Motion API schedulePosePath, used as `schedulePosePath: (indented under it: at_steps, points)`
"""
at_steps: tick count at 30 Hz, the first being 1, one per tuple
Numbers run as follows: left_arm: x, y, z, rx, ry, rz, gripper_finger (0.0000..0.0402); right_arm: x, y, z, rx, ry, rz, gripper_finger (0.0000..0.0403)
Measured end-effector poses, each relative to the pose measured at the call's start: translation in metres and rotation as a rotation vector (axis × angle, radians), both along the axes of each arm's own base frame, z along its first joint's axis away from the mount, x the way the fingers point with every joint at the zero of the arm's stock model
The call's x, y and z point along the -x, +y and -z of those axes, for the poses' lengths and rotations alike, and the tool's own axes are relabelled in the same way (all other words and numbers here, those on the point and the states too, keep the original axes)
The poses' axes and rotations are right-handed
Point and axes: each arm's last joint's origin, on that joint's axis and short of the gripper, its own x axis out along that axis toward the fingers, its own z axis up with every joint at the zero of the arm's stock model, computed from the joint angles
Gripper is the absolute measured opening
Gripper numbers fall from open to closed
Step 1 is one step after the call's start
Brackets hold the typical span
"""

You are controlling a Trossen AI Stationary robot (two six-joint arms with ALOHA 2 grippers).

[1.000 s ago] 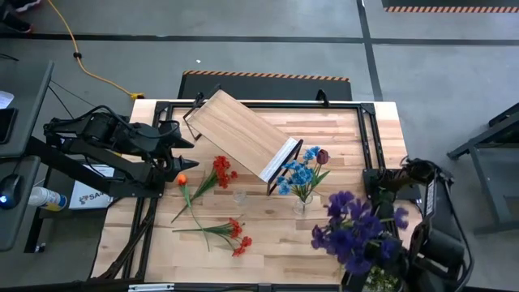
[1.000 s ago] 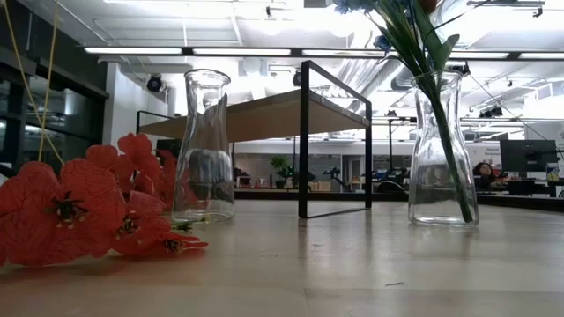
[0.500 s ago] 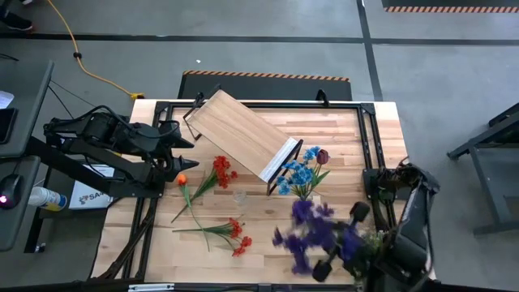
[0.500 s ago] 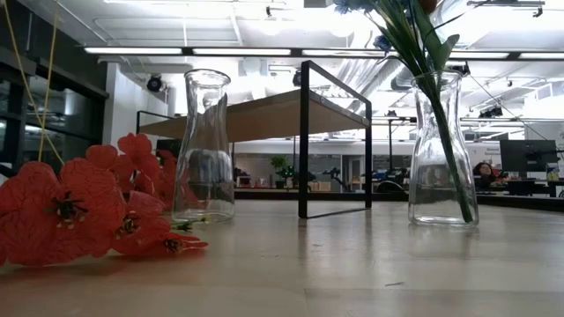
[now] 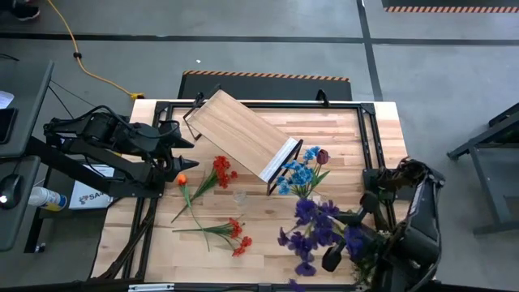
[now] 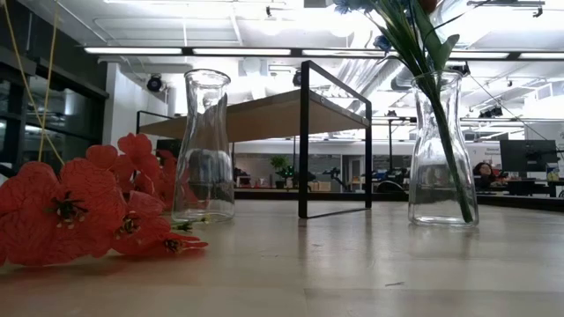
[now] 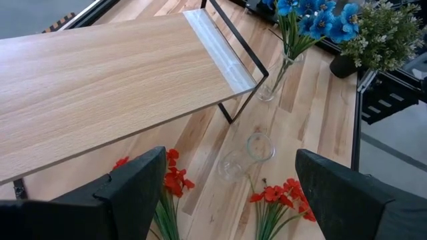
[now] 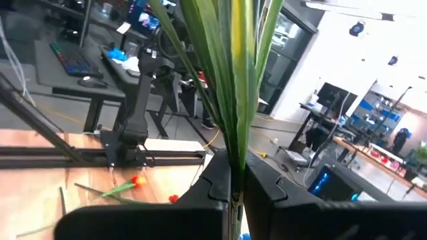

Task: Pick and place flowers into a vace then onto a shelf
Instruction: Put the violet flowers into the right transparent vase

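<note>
The right gripper [image 8: 237, 190] is hovering over the near right part of the surface [image 5: 349, 130], its fingers pressed tight on the green stems of a bunch of purple flowers [image 5: 318, 234], whose heads are spreading out to the left of the arm in the high view and whose long leaves are rising straight past the fingers in the right wrist view. The left gripper [image 5: 185, 143] is waiting at the far left edge of the surface with its fingers spread wide and nothing between them, pointing toward the shelf [image 5: 242, 133], which is sitting at an angle across the far middle of the surface, its light board resting on black frame ends. Just beside the shelf's right end, a glass vase [image 6: 443, 150] is standing upright with blue flowers [image 5: 298, 173] and one dark red flower [image 5: 323, 156] in it. A second glass vase [image 6: 204, 148] is standing upright and holding no stems, to the left of the first one and near the shelf's near edge. On the surface to the left of that vase, a red flower stem [image 5: 215, 173] and an orange flower [image 5: 182, 180] are lying flat, close together, and another stem of red flowers [image 5: 227, 234] is lying nearer the front edge, close to the empty vase. In the low view, large red blooms [image 6: 79, 211] are resting on the surface close to the camera.
</note>
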Motion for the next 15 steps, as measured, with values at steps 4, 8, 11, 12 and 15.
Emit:
schedulePosePath:
  at_steps: [4, 8, 11, 12, 15]
  points:
    - [0.000, 0.000, 0.000, 0.000, 0.000, 0.000, 0.0367, 0.016, -0.007, -0.011, -0.005, 0.004, -0.031, 0.0007]
    - [0.000, 0.000, 0.000, 0.000, 0.000, -0.001, 0.0367, 0.035, -0.021, -0.024, 0.006, 0.012, -0.062, 0.0007]
    - [0.000, 0.000, 0.000, 0.007, -0.001, -0.007, 0.0367, 0.049, -0.035, -0.034, -0.002, 0.021, -0.085, 0.0007]
    - [0.000, 0.000, 0.000, 0.008, -0.002, -0.008, 0.0367, 0.054, -0.039, -0.037, -0.009, 0.025, -0.095, 0.0007]
    - [0.000, 0.000, 0.000, 0.008, -0.004, -0.011, 0.0367, 0.065, -0.053, -0.048, -0.047, 0.023, -0.119, 0.0007]
